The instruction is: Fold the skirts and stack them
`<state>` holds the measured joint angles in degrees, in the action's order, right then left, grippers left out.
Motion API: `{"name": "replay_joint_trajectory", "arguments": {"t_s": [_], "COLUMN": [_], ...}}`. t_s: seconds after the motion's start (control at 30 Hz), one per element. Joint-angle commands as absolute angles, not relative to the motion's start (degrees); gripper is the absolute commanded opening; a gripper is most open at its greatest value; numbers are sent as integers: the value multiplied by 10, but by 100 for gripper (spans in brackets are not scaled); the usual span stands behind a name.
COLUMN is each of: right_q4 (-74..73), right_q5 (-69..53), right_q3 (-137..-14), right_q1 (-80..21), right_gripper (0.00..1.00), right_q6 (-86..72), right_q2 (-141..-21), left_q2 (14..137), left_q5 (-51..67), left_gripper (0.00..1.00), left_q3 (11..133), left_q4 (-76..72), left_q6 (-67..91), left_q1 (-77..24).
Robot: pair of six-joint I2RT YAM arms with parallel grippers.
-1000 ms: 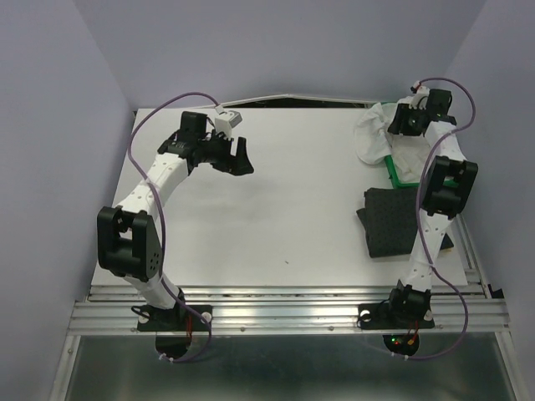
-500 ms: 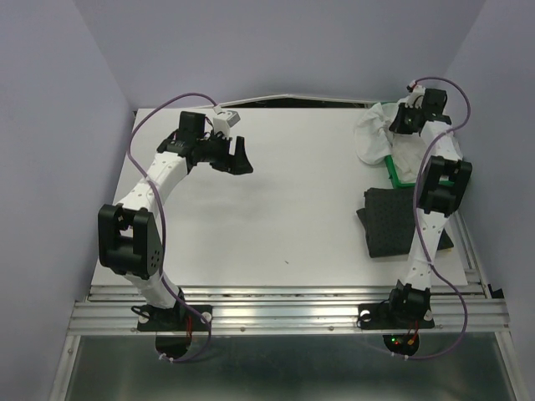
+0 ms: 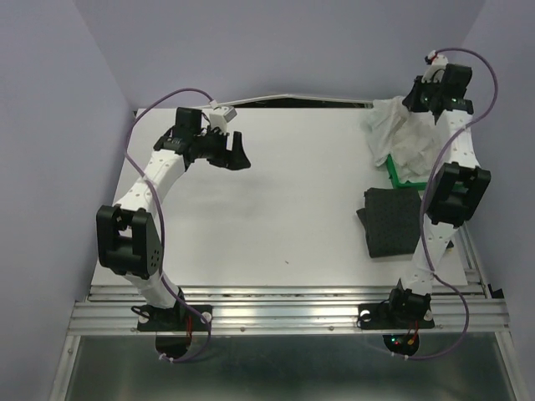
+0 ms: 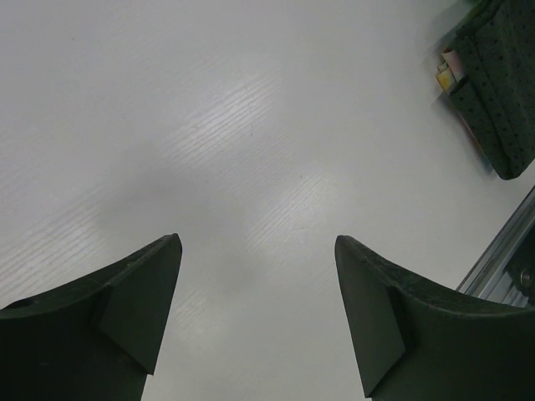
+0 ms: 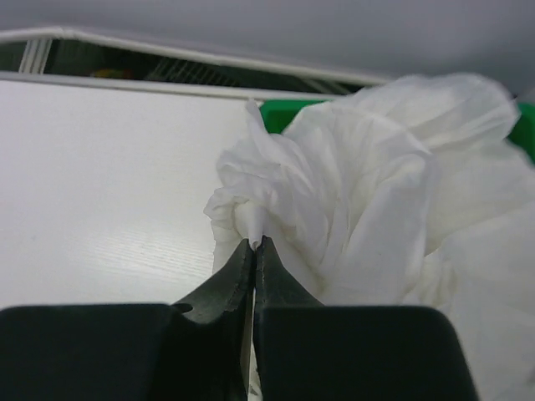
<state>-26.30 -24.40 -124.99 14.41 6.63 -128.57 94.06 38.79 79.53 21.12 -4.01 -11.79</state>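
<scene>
Since 1 second ago the right arm has swung up and toward the far right corner, and the white crinkly cloth skirt (image 3: 395, 134) it grips now hangs stretched upward in a taller bunch over the far end of the green plastic tray (image 3: 391, 173). The left arm has barely shifted. In the right wrist view the right gripper (image 5: 253, 245) has its 2 dark fingers pressed together on a twisted tip of the white crinkly cloth skirt (image 5: 359, 192), the rest of the cloth billowing behind and to the right, with a corner of the green plastic tray (image 5: 280, 114) showing past it. Seen from above, the right gripper (image 3: 408, 106) sits at the top edge of the cloth, above the back right of the flat white table (image 3: 284, 209). The dark charcoal speckled cloth skirt (image 3: 389, 221) lies folded flat on the table near the right edge, just in front of the tray and partly hidden by the right arm. The left gripper (image 3: 237, 151) hovers over the far left part of the table with nothing in it; in its wrist view the left gripper (image 4: 257, 244) has its fingers spread wide above bare tabletop (image 4: 209, 125), and the dark charcoal speckled cloth skirt (image 4: 501, 92) shows in the upper right corner.
</scene>
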Motion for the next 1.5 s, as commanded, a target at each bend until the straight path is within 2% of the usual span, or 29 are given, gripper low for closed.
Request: {"name": "replay_joint_trajectory", "arguments": {"t_s": [0.0, 0.17, 0.3, 0.43, 0.63, 0.83, 0.93, 0.97, 1.0, 1.17, 1.23, 1.33, 1.47], "right_q4": [-217, -200, -137, -130, -163, -176, -185, -192, -204, -264, -298, -345, -346], "right_q5": [-279, -348, -444, -475, -447, -439, -441, -435, -428, -340, -312, -269, -215], "right_q3": [-1278, -1274, -1259, -1240, -1130, -935, -905, -910, -919, -964, -958, -917, -810], "right_q1": [140, 140, 121, 56, -96, -233, -284, -289, -289, -272, -266, -254, -254], "right_gripper": [1, 1, 1, 1, 1, 2, 42, 60, 63, 69, 69, 65, 62], "right_q6": [68, 32, -62, -78, -21, 39, 38, 32, 21, 69, 95, 136, 183], "right_q2": [-1160, -1104, -1073, -1051, -1018, -1023, -1052, -1060, -1073, -1054, -1029, -1003, -948], "left_q2": [917, 913, 892, 865, 810, 770, 764, 763, 756, 745, 745, 737, 713], "left_q5": [403, 426, 441, 447, 447, 464, 462, 460, 452, 443, 420, 372, 281], "left_gripper": [86, 85, 85, 84, 82, 80, 79, 79, 79, 79, 79, 78, 74], "left_q3": [833, 850, 851, 846, 824, 778, 761, 750, 743, 716, 706, 690, 632], "left_q4": [217, 227, 229, 243, 277, 321, 344, 351, 352, 363, 375, 380, 342], "left_q6": [-44, -40, -42, -61, -113, -195, -239, -252, -270, -335, -371, -399, -423], "left_q1": [-92, -60, -25, -5, 25, 26, 26, 26, 26, 15, -20, -67, -204]}}
